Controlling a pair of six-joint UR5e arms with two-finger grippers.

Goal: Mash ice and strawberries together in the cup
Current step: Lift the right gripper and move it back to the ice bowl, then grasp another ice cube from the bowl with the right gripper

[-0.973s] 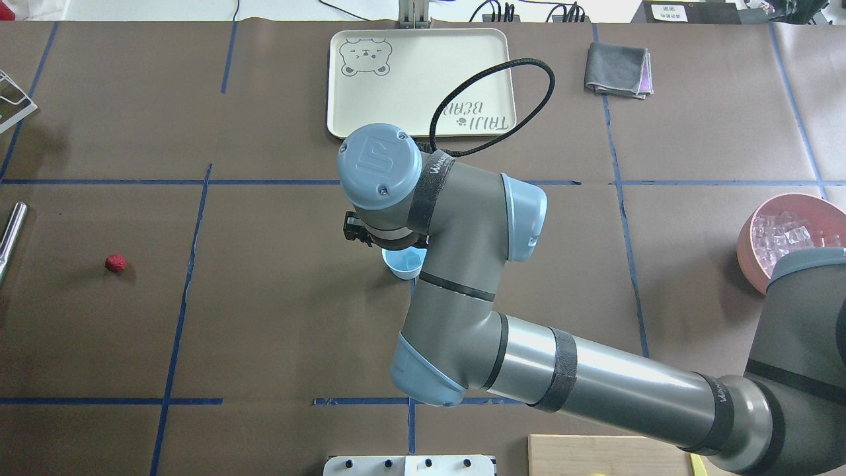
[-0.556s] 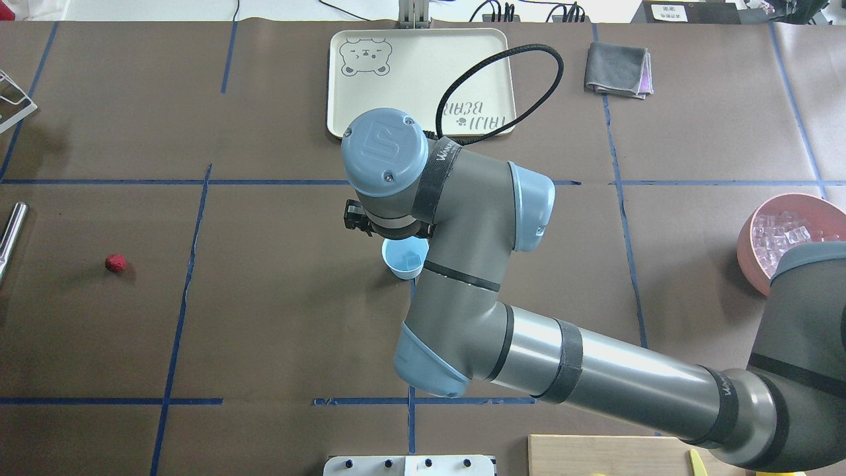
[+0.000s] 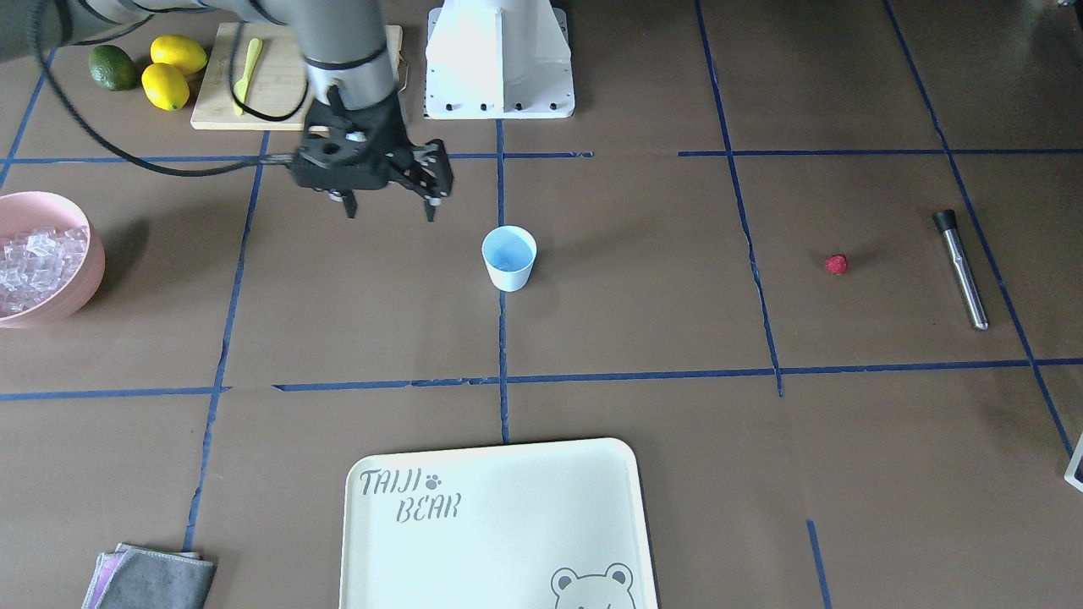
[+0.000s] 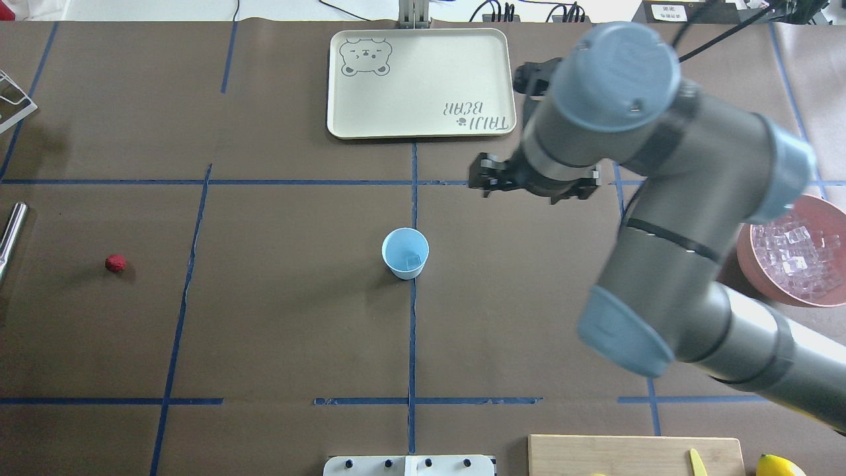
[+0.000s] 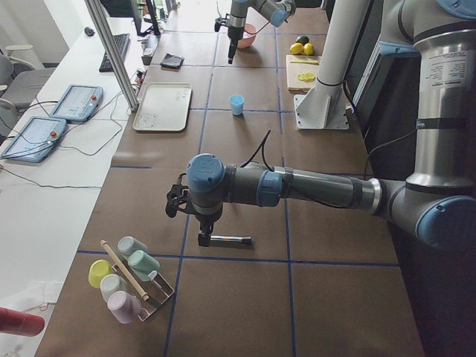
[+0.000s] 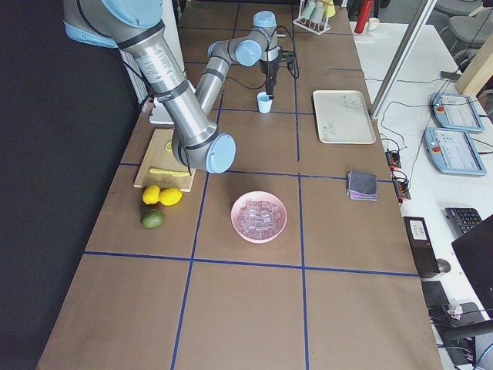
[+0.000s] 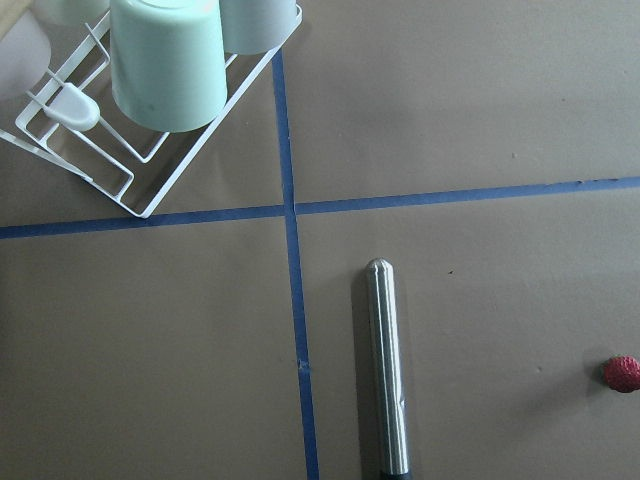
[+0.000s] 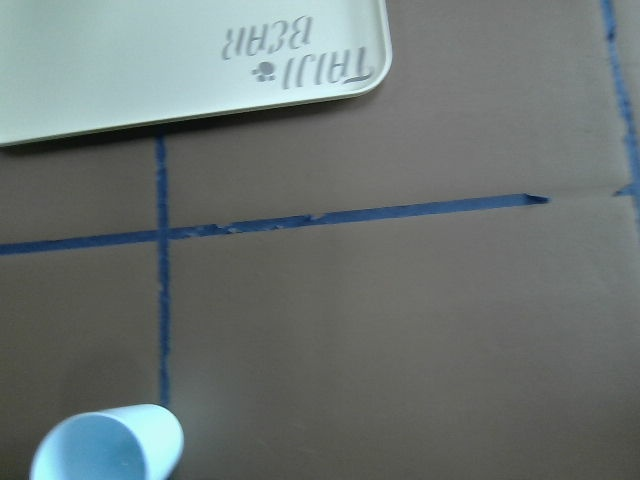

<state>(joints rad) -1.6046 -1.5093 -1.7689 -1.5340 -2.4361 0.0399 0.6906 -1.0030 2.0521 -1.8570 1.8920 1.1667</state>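
Right fingers (image 3: 431, 201) apart, left fingers (image 5: 202, 238) cannot tell, one light-blue tapered cup (image 4: 404, 254) mid table (image 4: 297, 317), one bumpy red berry (image 4: 115, 263) well apart, near left edge

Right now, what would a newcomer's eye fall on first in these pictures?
The right gripper hangs open above the table, between the light-blue cup at the centre and the pink bowl heaped with ice at the robot's right end. What looks like one ice cube sits in the cup, while the strawberry lies alone far to the robot's left, near a metal rod.
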